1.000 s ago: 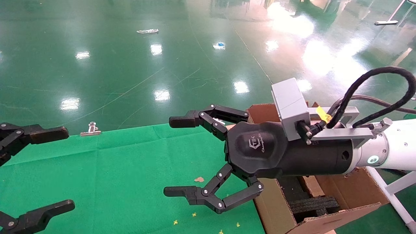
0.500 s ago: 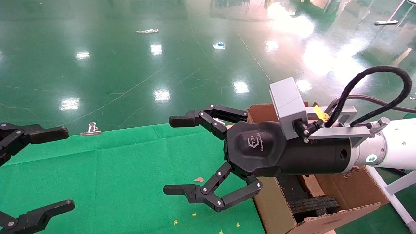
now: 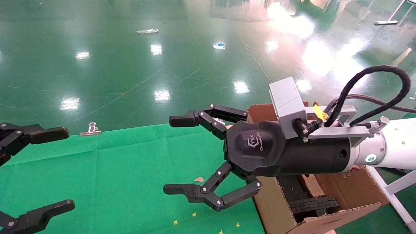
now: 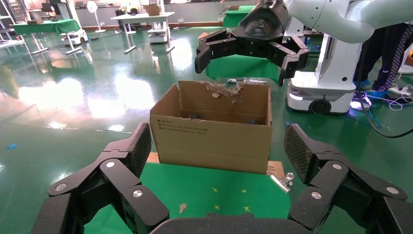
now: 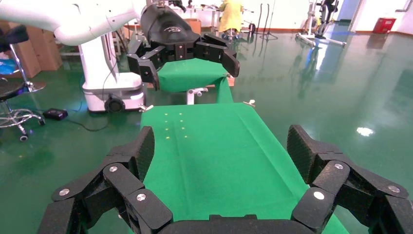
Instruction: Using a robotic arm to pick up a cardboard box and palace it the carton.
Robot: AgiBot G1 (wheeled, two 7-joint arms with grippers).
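Glossy green floor, felt-like green cloth (image 3: 107, 169), ragged corrugated carton (image 4: 214, 129); right claw (image 3: 174, 156) and left claw (image 3: 65, 167) splayed, empty.

Matt corrugated cardboard carton (image 3: 341, 191) beside green cloth (image 3: 113, 175); glossy floor (image 3: 130, 65).

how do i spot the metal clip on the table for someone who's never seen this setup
Start at the green cloth-covered table and follow its far edge toward the robot's left. The small silver metal binder clip sits right on that edge, pinning the cloth. It is a shiny metal item, unlike the large brown corrugated carton at the table's right end.
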